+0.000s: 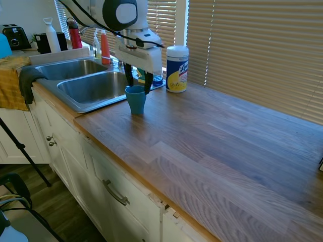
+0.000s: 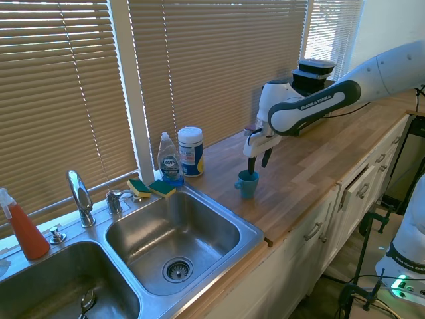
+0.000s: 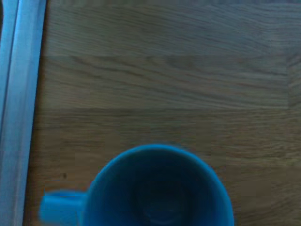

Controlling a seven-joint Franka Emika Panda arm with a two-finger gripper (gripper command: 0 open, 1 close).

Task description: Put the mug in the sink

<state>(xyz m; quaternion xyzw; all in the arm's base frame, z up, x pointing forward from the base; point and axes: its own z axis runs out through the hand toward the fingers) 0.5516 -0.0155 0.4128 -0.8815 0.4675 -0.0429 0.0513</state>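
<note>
Second exterior view: one arm, one mug, one two-basin sink on a kitchen counter.

Wooden counter point(image 1: 212, 136) runs under window blinds point(image 2: 219, 60), white cabinets below. Sink point(image 2: 255, 232) has two basins and one chrome faucet point(image 2: 80, 196). One wipes canister point(image 1: 176, 69), one dish soap bottle point(image 2: 169, 159) and two sponges point(image 2: 151, 188) stand behind it. Mug point(image 1: 135, 99) stands upright on the wood, just beside the sink rim, handle showing in the wrist view. Gripper point(image 1: 137, 83) hangs over the mug; fingers point(image 1: 128, 75) spread wide, one tip over the mug's opening, the other outside it.
</note>
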